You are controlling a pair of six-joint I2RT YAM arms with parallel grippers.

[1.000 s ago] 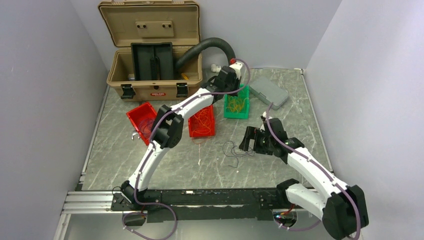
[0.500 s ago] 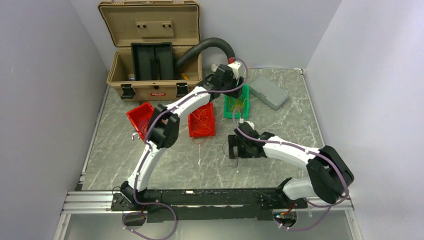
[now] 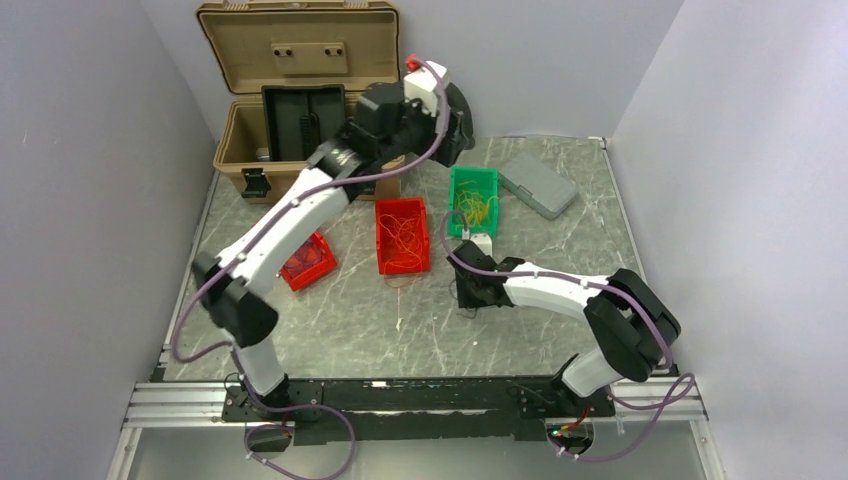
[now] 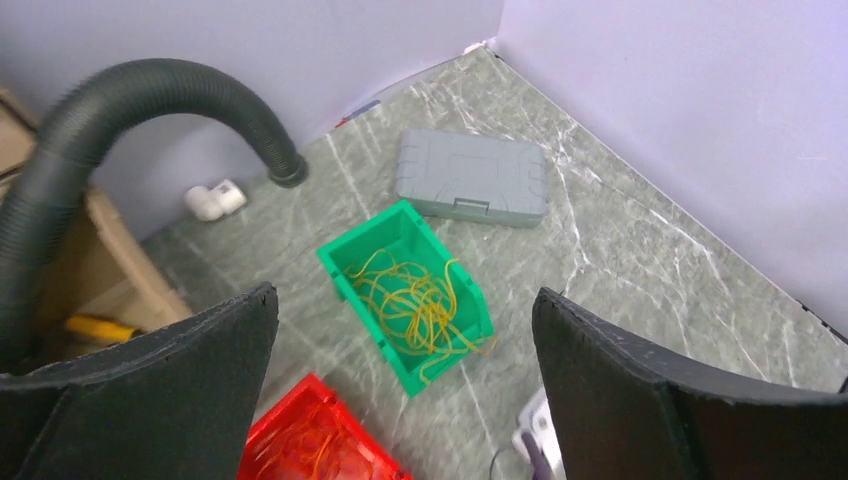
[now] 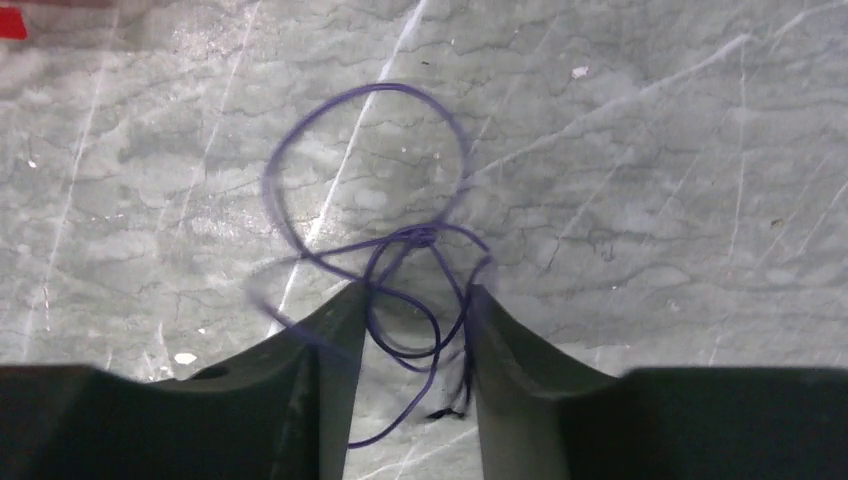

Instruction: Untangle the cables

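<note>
- The left arm [image 3: 290,215] stands high: its elbow is out toward the left wall, and its forearm slants up and back to the open tan toolbox [image 3: 300,60].
- The left gripper [image 4: 400,300] hangs above the far part of the table [image 3: 560,250], pointing nearly level. Its fingers are spread wide with nothing between them.
- Below it, yellow cables [image 4: 415,300] lie heaped in a green bin [image 4: 345,260]. A grey case [image 4: 470,180] is just beyond, and a black ribbed hose [image 4: 150,85] arches at the left.
- Orange cables [image 3: 403,238] fill a red bin [image 3: 381,240] left of the green one.
- The right arm [image 3: 550,290] lies low, stretched leftward over the table's middle.
- The right gripper [image 5: 415,300] is down at the surface. Its fingers are about half closed with a gap left between them.
- A dark purple cable [image 5: 380,250] lies looped on the bare marble. Its lower strands run into that gap, not yet pinched.
</note>
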